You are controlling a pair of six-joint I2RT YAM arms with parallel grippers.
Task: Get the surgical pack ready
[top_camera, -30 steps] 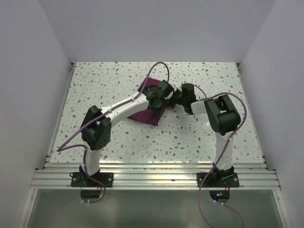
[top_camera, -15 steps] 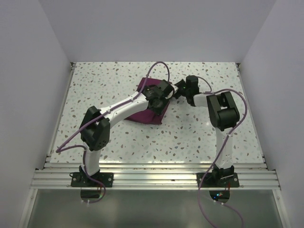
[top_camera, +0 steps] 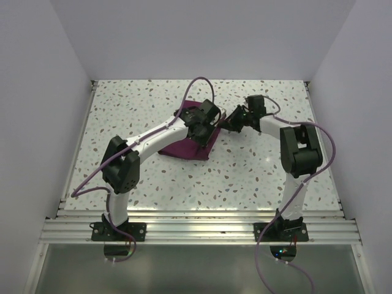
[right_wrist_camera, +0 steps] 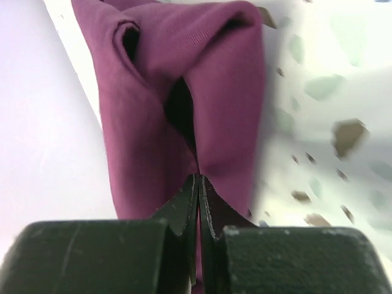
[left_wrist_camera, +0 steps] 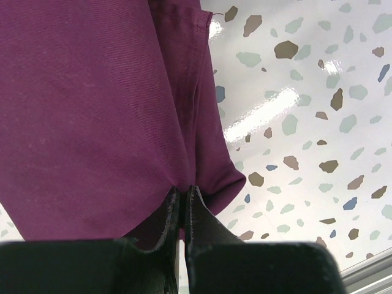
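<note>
Plainly, the plum-purple cloth (top_camera: pixel 184 149) lies folded on the speckled table (top_camera: pixel 257 177), and both grippers grip it along the same side. The left gripper (left_wrist_camera: pixel 182 195) has its jaws pressed together on a rounded corner fold. The bulk of the fabric spreads ahead and to the left of these jaws, with bare table to their right. The right gripper (right_wrist_camera: pixel 198 182) is likewise clamped on a bunched ridge that rises straight ahead of its jaws, puckered into two dark hollows. From above, the cloth's exposed side edge runs near to far, tilting rightward. The left arm lies across the cloth's middle, so its long axis cannot be told. A purple cable (top_camera: pixel 197 79) arches over that arm's wrist.
</note>
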